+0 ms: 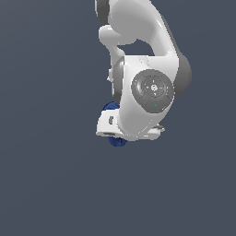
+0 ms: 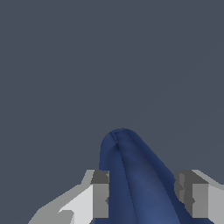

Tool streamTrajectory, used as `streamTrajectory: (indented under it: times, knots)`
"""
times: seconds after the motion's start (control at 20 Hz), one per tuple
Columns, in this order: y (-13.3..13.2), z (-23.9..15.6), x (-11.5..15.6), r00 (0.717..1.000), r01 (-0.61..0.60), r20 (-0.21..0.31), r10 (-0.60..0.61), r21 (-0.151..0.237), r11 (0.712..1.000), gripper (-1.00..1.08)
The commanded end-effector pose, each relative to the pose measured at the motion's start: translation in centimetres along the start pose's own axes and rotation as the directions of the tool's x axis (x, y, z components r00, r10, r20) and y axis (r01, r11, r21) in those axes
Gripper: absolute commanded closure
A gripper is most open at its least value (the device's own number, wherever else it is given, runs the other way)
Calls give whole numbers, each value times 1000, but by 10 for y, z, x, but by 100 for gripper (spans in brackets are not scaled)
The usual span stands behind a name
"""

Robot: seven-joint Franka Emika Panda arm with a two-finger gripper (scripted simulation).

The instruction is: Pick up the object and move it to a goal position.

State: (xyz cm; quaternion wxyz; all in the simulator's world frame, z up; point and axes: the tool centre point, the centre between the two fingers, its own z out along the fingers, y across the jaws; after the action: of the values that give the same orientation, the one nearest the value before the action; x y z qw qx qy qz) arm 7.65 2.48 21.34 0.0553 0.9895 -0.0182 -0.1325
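The object (image 2: 133, 175) is a dark blue tapered cylinder with a groove down its side. In the wrist view it sits between my two grey fingers (image 2: 100, 192), which press on its sides. My gripper (image 2: 144, 194) is shut on it. In the exterior view the white arm hides most of it; only small blue parts (image 1: 110, 107) show behind and below the hand. The gripper's fingers are hidden there by the hand (image 1: 129, 126).
A plain dark grey surface (image 1: 46, 175) fills both views. No other objects show. The arm's large white links (image 1: 147, 69) take up the upper middle of the exterior view.
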Motion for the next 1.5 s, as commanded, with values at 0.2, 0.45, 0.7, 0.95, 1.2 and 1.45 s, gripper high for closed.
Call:
streamTrajectory:
  times: [0.2, 0.45, 0.7, 0.95, 1.2, 1.45]
  knots:
    - [0, 18, 0, 1000, -1, 1, 1, 0, 1000, -20]
    - [0, 21, 1, 1000, -1, 1, 1, 0, 1000, -20]
    - [0, 21, 1, 1000, -1, 1, 1, 0, 1000, 108]
    - [0, 21, 1, 1000, -1, 1, 1, 0, 1000, 108]
    - [2, 13, 1, 1000, -1, -13, 1, 0, 1000, 108]
    - [11, -17, 2, 997, -3, -71, 4, 3, 1000, 108]
